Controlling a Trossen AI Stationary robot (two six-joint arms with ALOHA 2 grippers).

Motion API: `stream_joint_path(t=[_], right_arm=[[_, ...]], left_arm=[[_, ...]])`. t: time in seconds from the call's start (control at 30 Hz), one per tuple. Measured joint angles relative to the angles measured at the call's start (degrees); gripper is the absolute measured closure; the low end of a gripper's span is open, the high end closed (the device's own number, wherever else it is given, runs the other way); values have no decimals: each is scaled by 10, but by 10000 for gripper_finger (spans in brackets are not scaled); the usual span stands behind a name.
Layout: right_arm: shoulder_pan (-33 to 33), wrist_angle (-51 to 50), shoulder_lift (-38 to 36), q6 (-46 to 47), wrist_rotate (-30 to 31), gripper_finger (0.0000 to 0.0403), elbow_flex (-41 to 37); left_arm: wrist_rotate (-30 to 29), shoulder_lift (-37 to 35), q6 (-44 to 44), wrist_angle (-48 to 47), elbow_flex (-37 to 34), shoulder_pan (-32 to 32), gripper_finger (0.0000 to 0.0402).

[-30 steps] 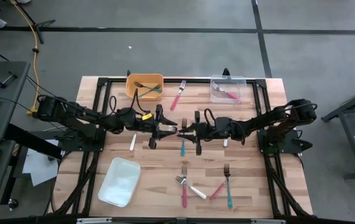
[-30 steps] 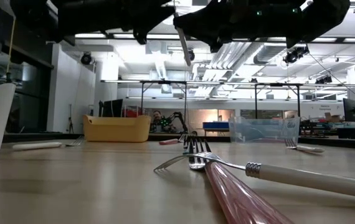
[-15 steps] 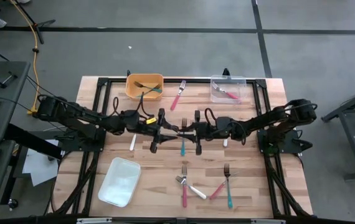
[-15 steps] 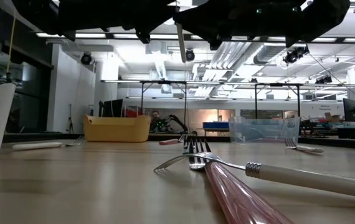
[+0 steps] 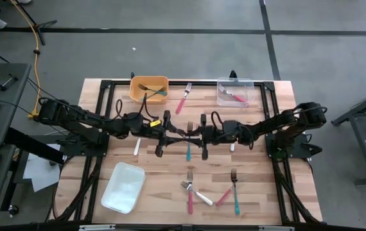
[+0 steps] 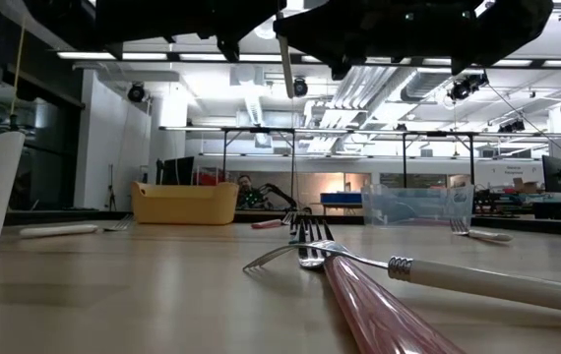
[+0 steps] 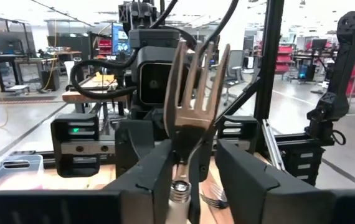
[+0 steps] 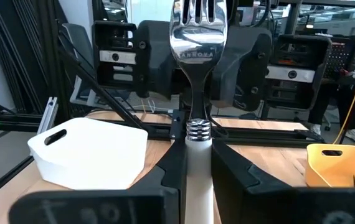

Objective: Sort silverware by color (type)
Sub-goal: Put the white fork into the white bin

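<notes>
A white-handled fork (image 8: 197,43) stands upright in the air over the table's middle, silver head up. My right gripper (image 5: 196,134) is shut on it, reaching in level from the table's right. My left gripper (image 5: 178,133) comes level from the left and is open. Its fingers (image 7: 149,177) stand on either side of the fork's neck (image 7: 189,158), just under the head. Whether they touch it, I cannot tell. In the low view the handle's free end (image 6: 285,69) hangs below both grippers. My right gripper pinches the fork's white handle (image 8: 197,163) between its two fingers, just below the ribbed metal collar. The fingers come level from the table's right and lie across the handle. The fork is upright, tines up, lifted clear of the table.
At the far edge stand a yellow bin (image 5: 149,84) with forks and a clear bin (image 5: 235,83) with a pink fork; a pink fork (image 5: 184,97) lies between them. A white bin (image 5: 124,187) sits near left. A teal fork (image 5: 188,153) lies under the grippers, several forks (image 5: 196,192) near the front edge.
My left gripper has edged toward the right gripper, and its fingers now stand around the upright fork's neck. The right gripper has kept nearly still, but the fork has turned from a slant to nearly upright.
</notes>
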Motion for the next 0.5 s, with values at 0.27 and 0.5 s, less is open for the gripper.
stream_joint_path(t=[0.27, 0.5], right_arm=[[0, 2, 0, 0, -5, 361, 0], [0, -2, 0, 7, -2, 327, 1]], left_arm=[[-5, 1, 8, -10, 6, 0, 364], [-24, 1, 16, -10, 6, 0, 394]])
